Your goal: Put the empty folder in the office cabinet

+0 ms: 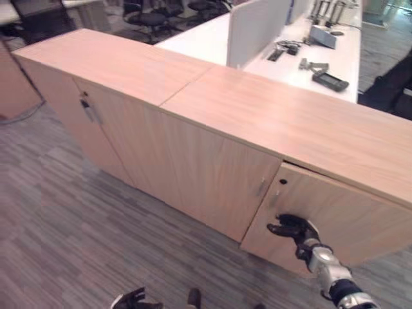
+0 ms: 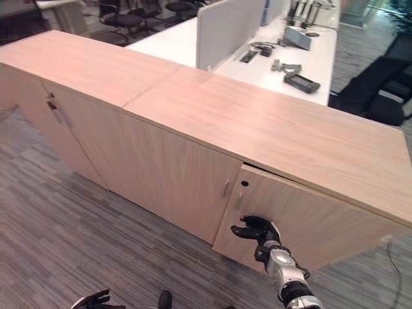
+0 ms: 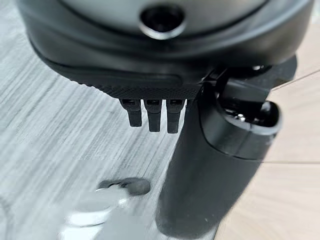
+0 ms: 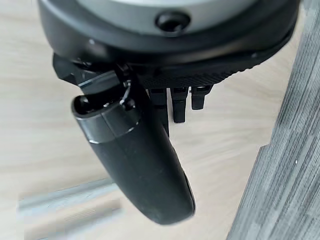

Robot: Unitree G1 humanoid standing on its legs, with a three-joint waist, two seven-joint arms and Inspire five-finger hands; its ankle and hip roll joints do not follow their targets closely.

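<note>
Two hands of mine are in sight, and neither has hold of anything. At the bottom edge, left of centre, my left hand [image 1: 132,300] hangs low over the grey carpet [image 1: 71,219], fingers loosely spread and straight enough to call it open. Behind it the office cabinet [image 1: 219,109] runs as one long, pale wood block from the upper left of the frame down to the right edge. Its leftmost door carries a small metal handle [image 1: 87,109] and sits closed, and so does the middle door [image 1: 193,167]. Further right, in the lower right of the frame, one door [image 1: 335,219] stands ajar, swung a little out from under the top, with a slim silver handle [image 1: 273,197] and a dark keyhole [image 1: 283,182] near its free edge. My right hand [image 1: 293,228] is up against the face of this door, just below that handle, fingers relaxed and only lightly bent, thumb out. Whether it touches the wood I cannot tell. At the upper right, behind the cabinet, is a white desk [image 1: 206,38] with a grey divider [image 1: 254,26]. Where the folder is I cannot tell.
</note>
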